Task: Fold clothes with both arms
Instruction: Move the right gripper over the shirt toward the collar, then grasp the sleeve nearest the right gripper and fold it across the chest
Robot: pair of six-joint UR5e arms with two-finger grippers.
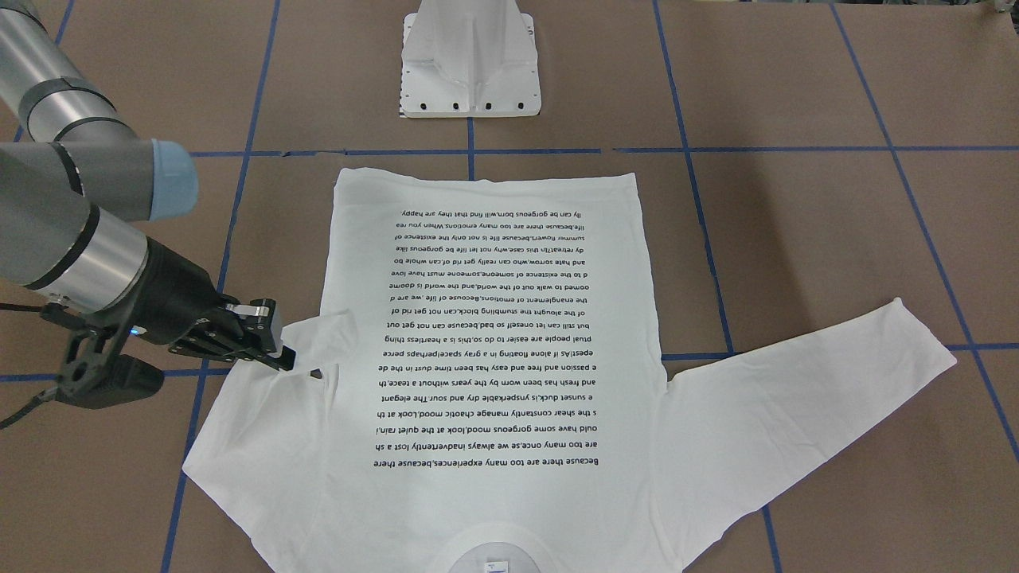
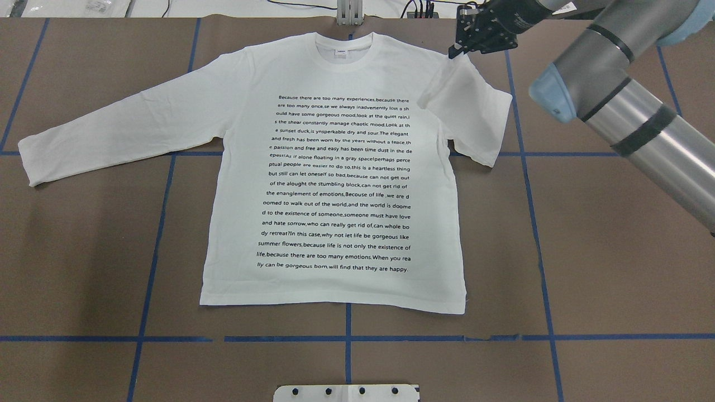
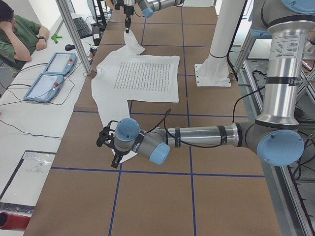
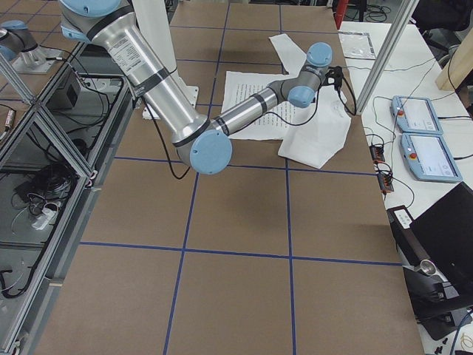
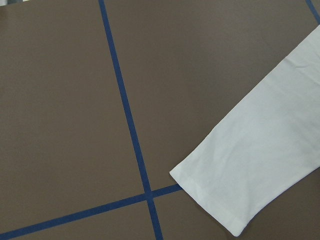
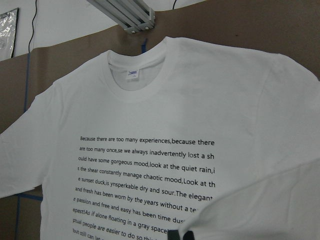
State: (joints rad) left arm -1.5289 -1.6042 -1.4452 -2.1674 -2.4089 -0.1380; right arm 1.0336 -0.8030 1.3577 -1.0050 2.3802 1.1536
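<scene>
- Currently, left gripper [image 3: 116, 160] is hovering over the left cuff [image 5: 220, 195]; its jaws are spread; descending off-centre risks missing it.
- Shirt [image 2: 335, 167] is lying flat between both grippers.
- Right gripper [image 1: 280, 354] is pinching the right sleeve [image 2: 452, 95], which is draping below it; a thin bite risks slipping.

White shirt [image 2: 335, 184] lies print-up, one sleeve pinched by right gripper [image 2: 453, 53].

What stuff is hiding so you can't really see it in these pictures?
- left gripper: shows only in the exterior left view, small, behind its wrist; it is open.
- shirt underside: flat against the table in every view.
- collar label: print too small, even in the right wrist view.
- Lifted sleeve's tip: covered by the right gripper pinching it.
</scene>
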